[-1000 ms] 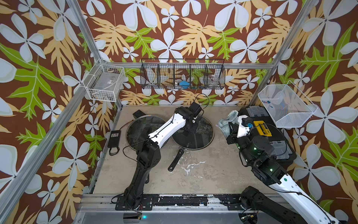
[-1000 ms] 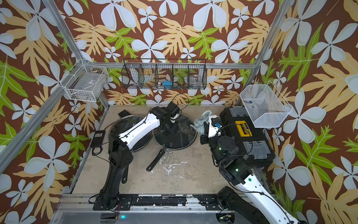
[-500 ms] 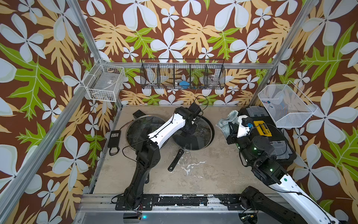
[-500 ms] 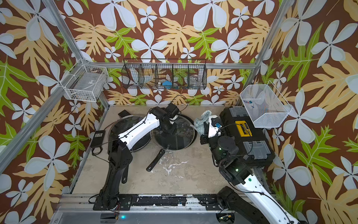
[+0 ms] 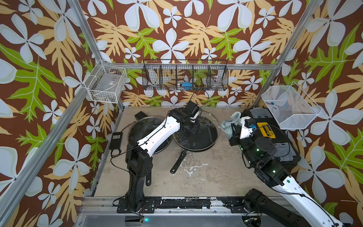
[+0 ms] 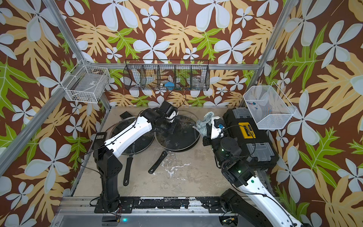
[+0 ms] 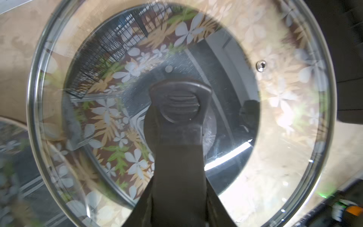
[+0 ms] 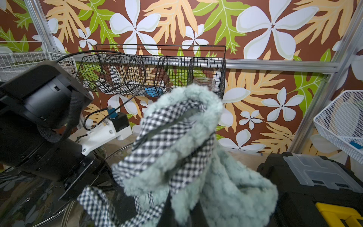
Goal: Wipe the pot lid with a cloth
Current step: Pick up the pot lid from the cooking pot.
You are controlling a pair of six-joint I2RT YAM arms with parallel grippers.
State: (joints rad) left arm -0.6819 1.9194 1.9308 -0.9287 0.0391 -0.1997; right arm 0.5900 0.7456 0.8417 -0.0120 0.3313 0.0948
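Observation:
The pot lid (image 5: pixel 206 135) (image 6: pixel 182 135) is round glass with a metal rim and a black handle (image 7: pixel 179 102). It is tilted over a black pan at the table's back middle. My left gripper (image 5: pixel 193 125) (image 6: pixel 172 123) (image 7: pixel 177 206) is shut on that handle. The cloth (image 5: pixel 227 125) (image 6: pixel 204 122) (image 8: pixel 196 157) is pale teal and fluffy with a checked trim. It hangs bunched just to the right of the lid's rim, and my right gripper (image 5: pixel 234 128) (image 6: pixel 208 129) (image 8: pixel 180 214) is shut on it. Whether cloth and lid touch I cannot tell.
A second glass lid (image 5: pixel 141 129) lies on another pan under my left arm. The pan handle (image 5: pixel 178 162) points toward the front. A black toolbox (image 5: pixel 275 133) fills the right side. Wire baskets (image 5: pixel 185 77) hang on the walls. A power adapter (image 5: pixel 115 137) lies at the left.
My left gripper has shifted the lid only slightly. The right arm with the cloth stays about where it was.

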